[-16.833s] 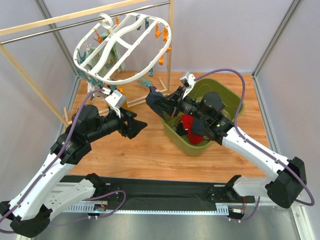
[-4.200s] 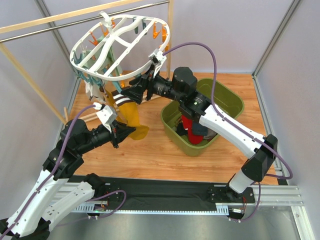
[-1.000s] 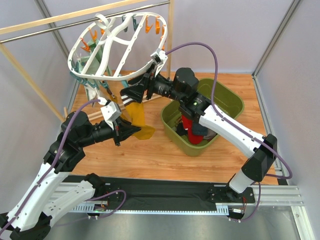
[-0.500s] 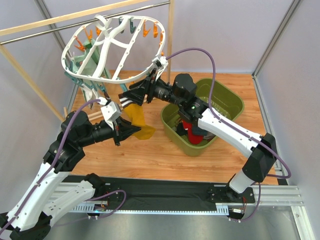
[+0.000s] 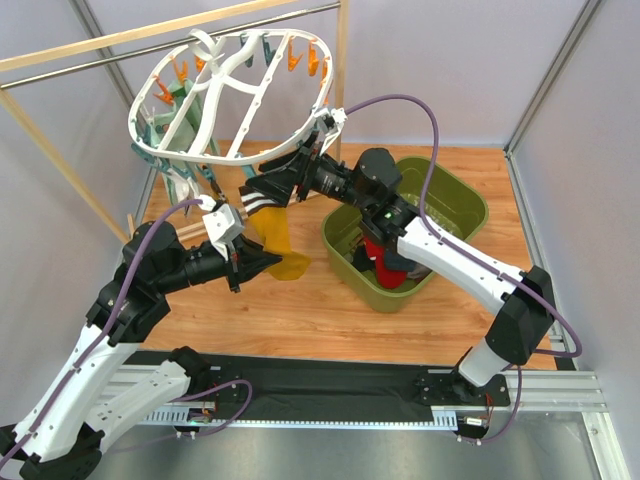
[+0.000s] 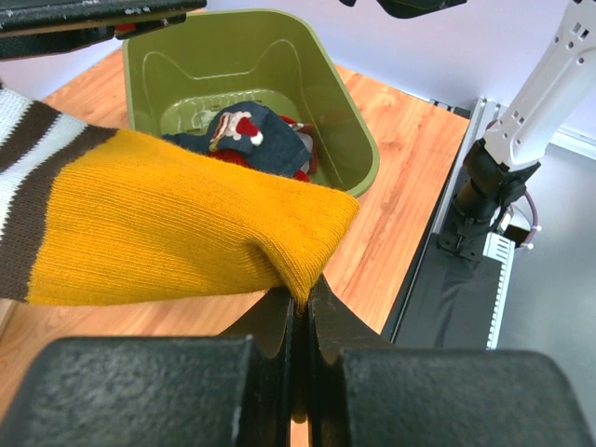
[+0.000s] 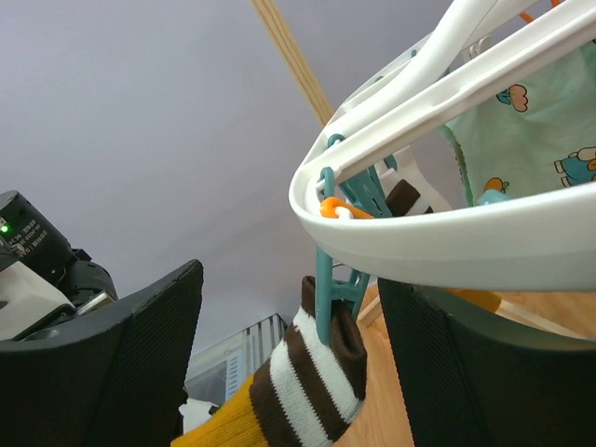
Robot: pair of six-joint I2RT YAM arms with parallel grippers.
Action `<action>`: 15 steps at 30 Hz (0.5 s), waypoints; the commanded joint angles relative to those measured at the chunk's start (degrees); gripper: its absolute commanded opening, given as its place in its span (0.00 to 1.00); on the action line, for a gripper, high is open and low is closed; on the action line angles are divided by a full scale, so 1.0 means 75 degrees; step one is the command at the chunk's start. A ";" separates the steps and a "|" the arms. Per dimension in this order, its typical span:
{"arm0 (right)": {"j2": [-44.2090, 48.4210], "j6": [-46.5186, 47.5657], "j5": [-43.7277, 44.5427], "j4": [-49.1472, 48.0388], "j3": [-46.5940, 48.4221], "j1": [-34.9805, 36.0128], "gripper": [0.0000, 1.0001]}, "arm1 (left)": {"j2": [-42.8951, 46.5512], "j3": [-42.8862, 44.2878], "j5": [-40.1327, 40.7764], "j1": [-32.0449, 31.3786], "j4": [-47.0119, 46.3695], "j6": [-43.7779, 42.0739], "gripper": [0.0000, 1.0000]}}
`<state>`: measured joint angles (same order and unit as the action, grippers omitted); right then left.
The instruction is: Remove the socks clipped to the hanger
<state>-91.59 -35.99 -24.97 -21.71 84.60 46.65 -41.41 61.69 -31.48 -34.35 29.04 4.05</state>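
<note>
Several socks (image 5: pixel 380 252) lie in the green bin (image 5: pixel 466 196) on the right. The yellow sock (image 5: pixel 272 238) hangs from a teal clip (image 7: pixel 328 279) on the hanger's (image 7: pixel 447 237) near rim. The left jaws are pinched shut on its toe, and the right jaws stand wide either side of the clip. A red sock (image 7: pixel 521 140) is among those left.

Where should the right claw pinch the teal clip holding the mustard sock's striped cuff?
Probably the upper legs of the teal clip, just under the hanger rim, above where its lower end bites the striped cuff. It hangs upright between the fingers of the open right claw, so close in from both sides there.
</note>
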 commanded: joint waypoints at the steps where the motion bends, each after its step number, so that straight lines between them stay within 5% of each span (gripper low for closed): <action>1: 0.0271 -0.0475 -0.0116 -0.0655 -0.0170 -0.0091 0.77 | 0.0165 0.0224 -0.0173 0.0009 -0.0145 -0.0329 0.00; 9: 0.0247 -0.1295 -0.0303 -0.1358 -0.0545 -0.0162 0.74 | 0.0224 0.0212 0.0014 0.0009 -0.0075 -0.0716 0.00; 15: 0.0634 -0.0699 -0.0630 -0.0798 -0.0721 -0.0162 0.70 | 0.0072 0.0282 -0.0021 0.0009 0.0019 -0.0611 0.00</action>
<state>-90.67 -42.78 -27.46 -27.90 79.50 45.69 -40.49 61.69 -30.96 -34.35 29.28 0.93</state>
